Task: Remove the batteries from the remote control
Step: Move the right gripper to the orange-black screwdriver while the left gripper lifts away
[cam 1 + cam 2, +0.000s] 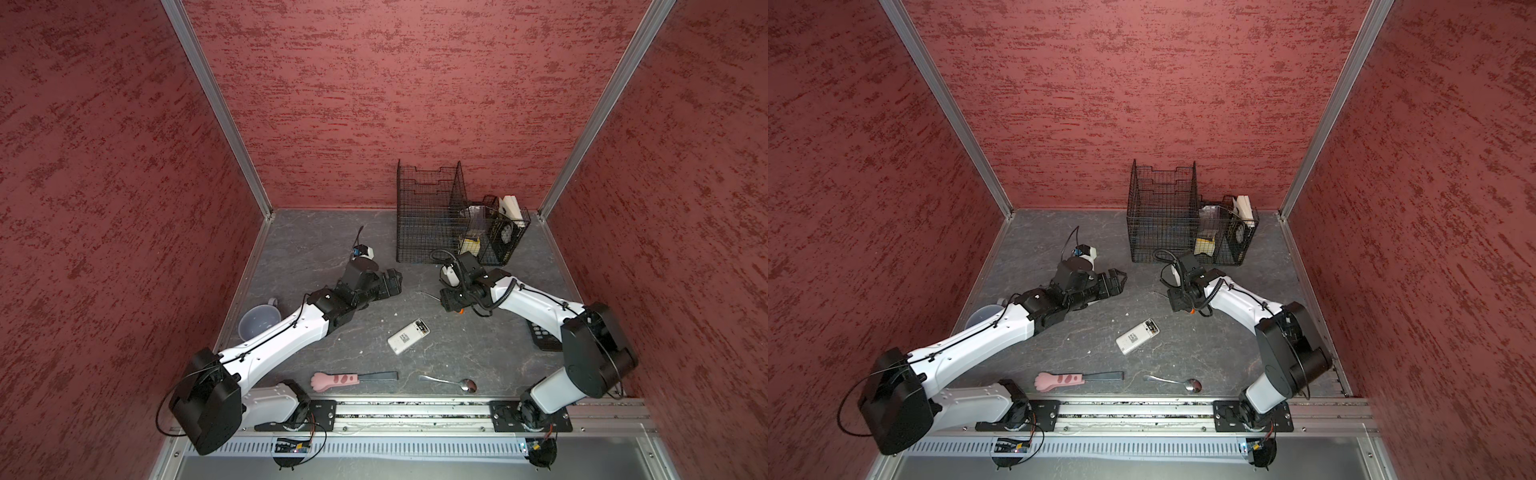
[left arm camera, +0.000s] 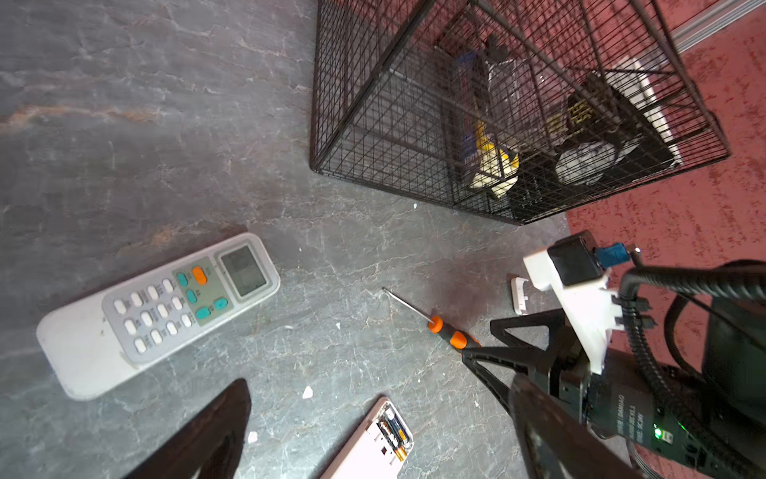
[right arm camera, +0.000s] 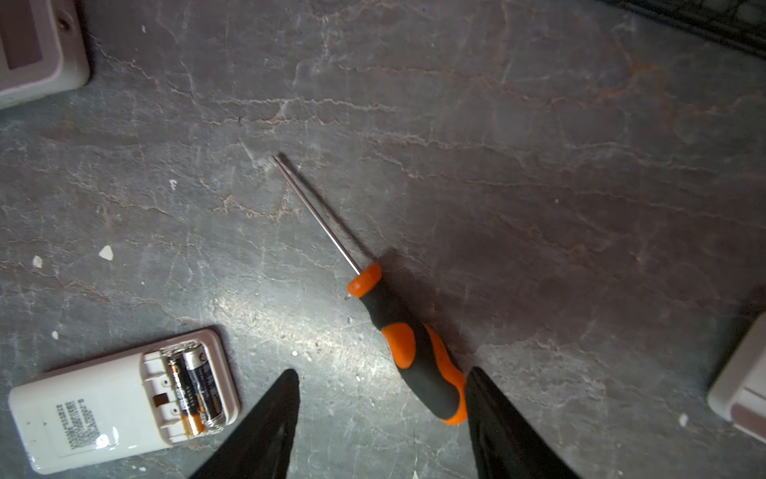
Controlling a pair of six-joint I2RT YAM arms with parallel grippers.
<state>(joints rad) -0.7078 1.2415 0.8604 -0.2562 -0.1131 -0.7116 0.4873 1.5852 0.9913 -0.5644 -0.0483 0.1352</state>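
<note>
Right gripper (image 3: 379, 419): jaws apart, empty, straddling the screwdriver (image 3: 408, 348) handle end on the bench (image 3: 539, 166). Batteries (image 3: 195, 387): two, seated in the remote (image 3: 120, 408) bay beside me. Advice: grip the handle squarely; pry gently at one battery end.

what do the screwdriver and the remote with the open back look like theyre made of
Screwdriver: thin bare metal shaft, shiny; handle looks like matte black rubber with orange plastic insets. Remote: off-white plastic shell with a slight sheen, moulded ribs in its open bay, where two batteries still sit.
</note>
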